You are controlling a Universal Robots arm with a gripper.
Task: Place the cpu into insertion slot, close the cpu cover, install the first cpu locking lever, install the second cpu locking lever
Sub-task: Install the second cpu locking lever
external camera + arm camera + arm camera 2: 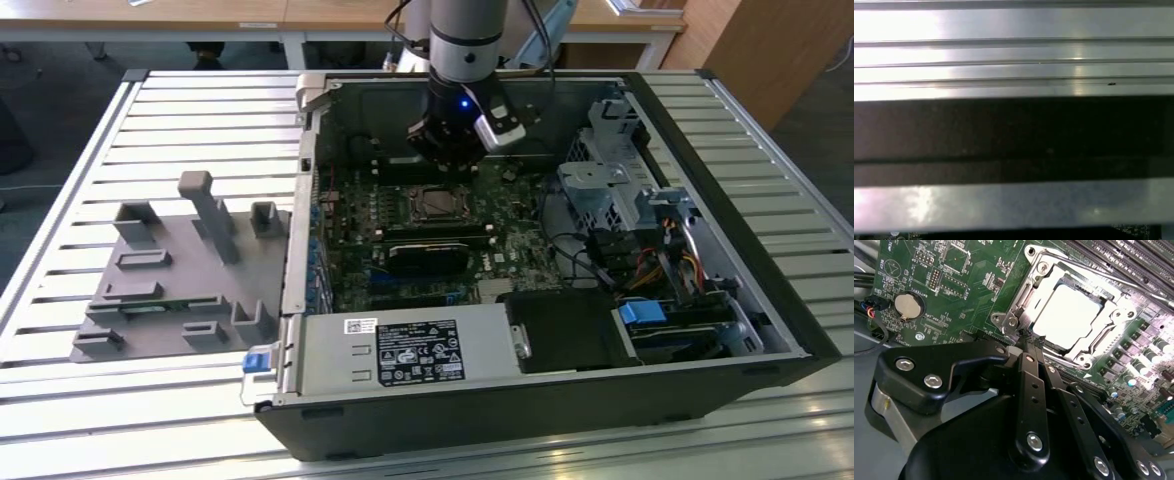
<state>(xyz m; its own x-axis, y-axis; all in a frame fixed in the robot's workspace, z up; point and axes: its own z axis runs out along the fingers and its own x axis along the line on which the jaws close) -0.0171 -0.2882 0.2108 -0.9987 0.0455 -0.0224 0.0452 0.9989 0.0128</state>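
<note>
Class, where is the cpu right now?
In the second wrist view the cpu sits in its socket, framed by the cpu cover, just beyond the gripper.

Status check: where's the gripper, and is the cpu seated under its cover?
Gripper shut, empty, tips at the socket's edge. Cpu seated in the insertion slot, cpu cover closed over it. Nothing in the way.

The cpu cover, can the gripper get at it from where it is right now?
Probably yes. The gripper sits at the edge of the cpu cover, with nothing between them.
</note>
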